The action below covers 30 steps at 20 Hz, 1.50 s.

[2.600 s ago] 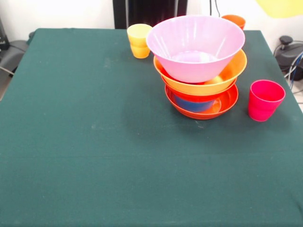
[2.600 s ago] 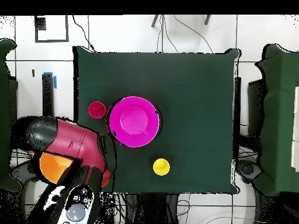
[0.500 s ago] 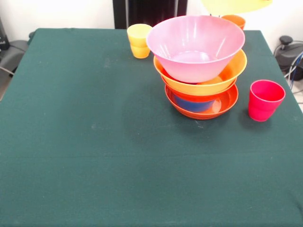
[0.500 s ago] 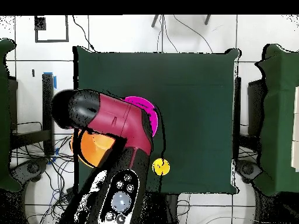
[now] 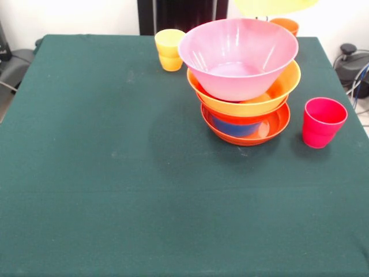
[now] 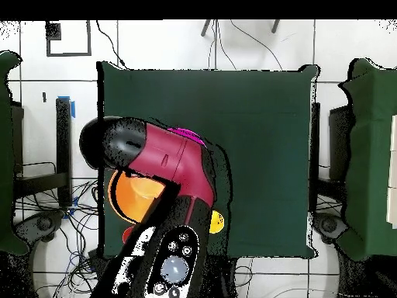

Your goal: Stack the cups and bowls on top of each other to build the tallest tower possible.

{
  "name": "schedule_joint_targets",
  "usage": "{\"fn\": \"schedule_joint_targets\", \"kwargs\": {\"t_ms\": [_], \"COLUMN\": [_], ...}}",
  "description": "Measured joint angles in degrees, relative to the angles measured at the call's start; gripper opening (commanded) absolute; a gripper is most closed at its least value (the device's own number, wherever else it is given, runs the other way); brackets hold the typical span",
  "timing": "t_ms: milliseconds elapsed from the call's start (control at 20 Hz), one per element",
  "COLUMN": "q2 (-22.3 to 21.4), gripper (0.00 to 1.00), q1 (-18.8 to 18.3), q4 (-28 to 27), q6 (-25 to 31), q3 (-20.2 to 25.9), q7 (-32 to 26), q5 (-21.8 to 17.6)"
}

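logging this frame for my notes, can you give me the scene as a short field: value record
tower: pink bowl on top, orange-yellow bowl under it, blue bowl inside the red-orange bowl at the base
carried bowl: yellow bowl at the front view's top edge, above the tower
loose cups: yellow cup, red-pink cup, orange cup behind the tower
arm: covers the tower in the overhead view
hand: closed on the carried bowl
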Motion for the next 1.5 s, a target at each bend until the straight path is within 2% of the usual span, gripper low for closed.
{"fn": "schedule_joint_targets", "kwargs": {"t_ms": [400,800,1500], "q2": [-0.7,-0.5,0.0], "gripper": [0.00,0.00,0.00], "q1": [-0.7,-0.9,-2.6], "q4": [-0.4,-3.3,-7.2], "q6": [1.5,4.1,4.4], "q3": [0.0,0.0,0.0], "q7": [0.0,0.0,0.0], "q5": [0.0,0.0,0.0]}}
